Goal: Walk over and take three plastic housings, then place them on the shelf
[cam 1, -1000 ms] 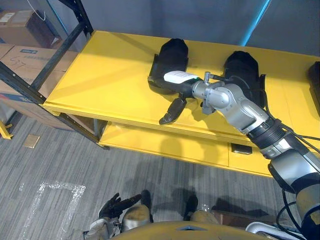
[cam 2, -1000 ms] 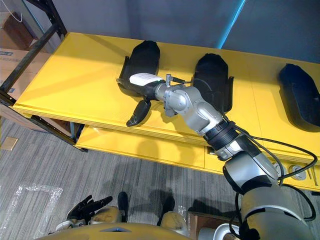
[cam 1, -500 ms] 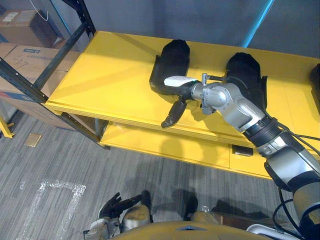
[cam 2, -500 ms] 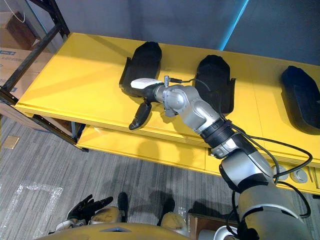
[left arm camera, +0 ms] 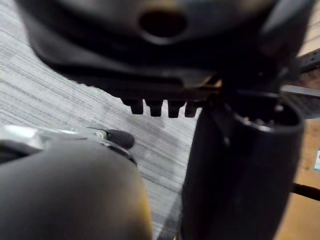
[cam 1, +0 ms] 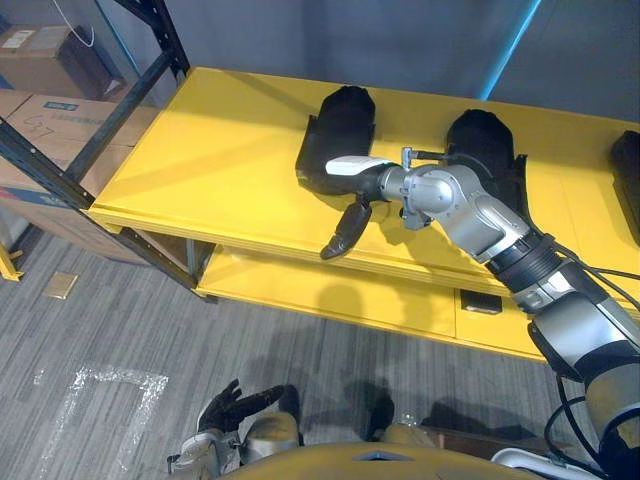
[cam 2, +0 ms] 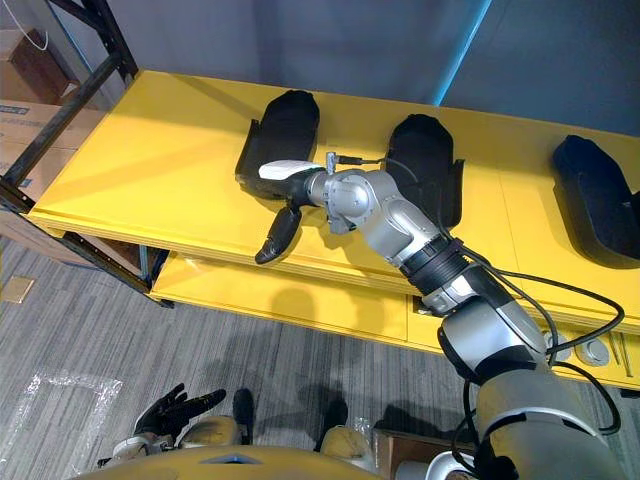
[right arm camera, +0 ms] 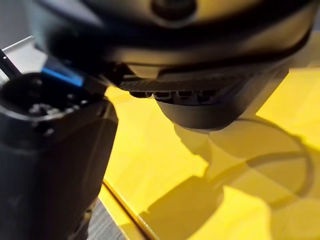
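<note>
Dark right hand (cam 2: 300,189), fingers (cam 2: 272,240) straight, by housing (cam 2: 281,135)

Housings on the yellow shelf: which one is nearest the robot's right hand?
The leftmost housing: the right hand is at its near end. The middle housing lies further right, the third housing farthest right.

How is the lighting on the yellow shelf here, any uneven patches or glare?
Left eye view: the yellow shelf is brightly lit, with faint darker diagonal bands across its left end beside the black rack frame. Right eye view: the black housings show as dark masses with little surface detail; a bright blue strip glows on the wall.
</note>
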### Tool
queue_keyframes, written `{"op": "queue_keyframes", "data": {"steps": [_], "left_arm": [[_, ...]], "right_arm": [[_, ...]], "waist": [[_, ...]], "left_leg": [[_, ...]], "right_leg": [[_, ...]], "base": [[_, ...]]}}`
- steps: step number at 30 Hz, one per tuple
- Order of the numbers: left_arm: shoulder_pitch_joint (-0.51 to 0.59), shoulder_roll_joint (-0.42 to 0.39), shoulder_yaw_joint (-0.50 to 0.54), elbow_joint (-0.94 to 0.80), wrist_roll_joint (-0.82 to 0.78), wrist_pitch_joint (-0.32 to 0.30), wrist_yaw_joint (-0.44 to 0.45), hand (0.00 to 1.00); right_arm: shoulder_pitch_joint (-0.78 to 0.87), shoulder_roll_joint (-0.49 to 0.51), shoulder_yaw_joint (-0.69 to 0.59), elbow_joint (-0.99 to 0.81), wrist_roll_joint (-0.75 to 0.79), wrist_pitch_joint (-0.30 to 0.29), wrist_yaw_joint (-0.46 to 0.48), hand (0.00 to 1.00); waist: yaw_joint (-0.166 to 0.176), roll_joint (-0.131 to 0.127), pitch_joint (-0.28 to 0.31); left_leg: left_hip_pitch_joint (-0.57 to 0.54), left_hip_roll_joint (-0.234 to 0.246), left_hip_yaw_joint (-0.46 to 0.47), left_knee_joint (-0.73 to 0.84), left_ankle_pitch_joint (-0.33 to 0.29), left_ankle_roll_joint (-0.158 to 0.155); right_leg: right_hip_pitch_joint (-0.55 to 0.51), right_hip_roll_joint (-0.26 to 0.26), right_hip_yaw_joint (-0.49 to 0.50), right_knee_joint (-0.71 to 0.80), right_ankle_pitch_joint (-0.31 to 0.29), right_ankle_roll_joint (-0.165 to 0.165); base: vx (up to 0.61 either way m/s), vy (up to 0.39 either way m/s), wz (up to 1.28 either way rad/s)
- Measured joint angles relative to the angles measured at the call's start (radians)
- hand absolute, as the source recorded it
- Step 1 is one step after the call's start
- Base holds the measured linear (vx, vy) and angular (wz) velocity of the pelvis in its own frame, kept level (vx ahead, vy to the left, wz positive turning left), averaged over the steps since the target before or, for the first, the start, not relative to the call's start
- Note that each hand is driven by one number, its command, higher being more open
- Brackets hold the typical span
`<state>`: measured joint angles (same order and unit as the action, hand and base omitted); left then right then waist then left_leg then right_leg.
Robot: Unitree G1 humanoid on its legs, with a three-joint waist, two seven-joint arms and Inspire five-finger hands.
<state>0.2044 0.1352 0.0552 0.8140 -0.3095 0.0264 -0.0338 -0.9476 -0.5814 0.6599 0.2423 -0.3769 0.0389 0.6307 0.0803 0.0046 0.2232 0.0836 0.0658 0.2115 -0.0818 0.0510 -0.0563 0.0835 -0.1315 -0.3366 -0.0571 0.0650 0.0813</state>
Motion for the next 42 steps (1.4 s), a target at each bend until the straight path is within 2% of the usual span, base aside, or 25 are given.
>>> {"op": "queue_keyframes", "data": {"steps": [15,29,37,40,42], "left_arm": [[0.002,0.022,0.001,0.002,-0.001,0.003,0.004,1.0],[0.0,0.024,0.0,0.014,-0.002,0.02,0.008,1.0],[0.0,0.03,-0.001,0.014,-0.004,0.02,0.008,1.0],[0.0,0.032,-0.001,0.023,-0.027,0.019,0.008,1.0],[0.001,0.033,0.0,0.03,-0.048,0.015,0.004,1.0]], "right_arm": [[0.071,0.05,-0.025,-0.002,0.001,0.015,0.076,1.0],[0.109,0.07,-0.025,0.0,0.001,0.013,0.073,1.0],[0.127,0.078,-0.023,0.019,0.002,0.0,-0.028,1.0],[0.14,0.077,-0.042,0.017,0.029,-0.013,-0.141,1.0],[0.139,0.077,-0.142,-0.002,0.045,-0.048,-0.287,1.0]], "waist": [[-0.002,-0.053,-0.042],[-0.004,-0.059,-0.071],[-0.003,-0.063,-0.074],[-0.006,-0.073,-0.08],[-0.007,-0.079,-0.084]], "left_leg": [[0.011,0.0,0.004,-0.002,0.001,-0.001],[0.011,0.0,0.006,-0.002,0.001,-0.001],[0.009,0.0,0.006,-0.006,0.004,0.0],[0.007,0.001,0.009,-0.006,0.004,0.0],[0.007,0.001,0.012,-0.003,0.004,0.0]], "right_leg": [[0.008,0.0,0.006,0.002,0.0,0.0],[0.006,0.0,0.01,0.001,0.002,0.0],[0.004,0.0,0.01,0.001,0.005,-0.001],[0.0,0.001,0.012,0.0,0.005,0.0],[-0.002,0.002,0.014,0.0,0.006,0.0]], "base": [[0.0,0.0,0.0],[0.0,0.0,0.0],[0.0,0.0,0.0],[0.0,0.0,-0.01],[0.0,0.0,0.0]]}}
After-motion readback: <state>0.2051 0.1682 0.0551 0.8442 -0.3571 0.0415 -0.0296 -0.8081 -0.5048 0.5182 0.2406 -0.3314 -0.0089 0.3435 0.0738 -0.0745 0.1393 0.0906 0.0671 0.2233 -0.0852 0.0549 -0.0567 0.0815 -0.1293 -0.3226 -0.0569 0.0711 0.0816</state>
